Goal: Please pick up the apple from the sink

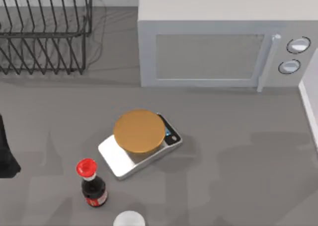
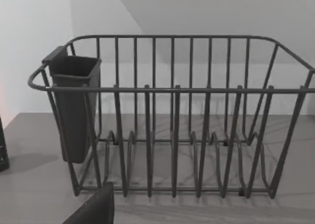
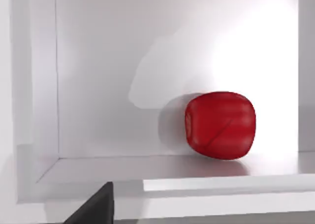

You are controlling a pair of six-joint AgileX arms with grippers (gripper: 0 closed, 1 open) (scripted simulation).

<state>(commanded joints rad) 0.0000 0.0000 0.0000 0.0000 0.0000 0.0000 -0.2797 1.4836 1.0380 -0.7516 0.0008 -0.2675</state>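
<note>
apple (image 3: 220, 125) resting on the white sink (image 3: 98, 86) floor, against the near wall, with bare floor open to one side. in the top view, sink cut off at the table's (image 1: 238, 151) right edge. left arm (image 1: 6, 151) cut off at the left edge, facing the rack (image 2: 172, 135). cannot tell how the fingers stand on either arm.

The grey table (image 1: 238, 161) bears a microwave (image 1: 223, 42), wire rack (image 1: 44, 32), scale (image 1: 141, 146) and bottle (image 1: 92, 186).
</note>
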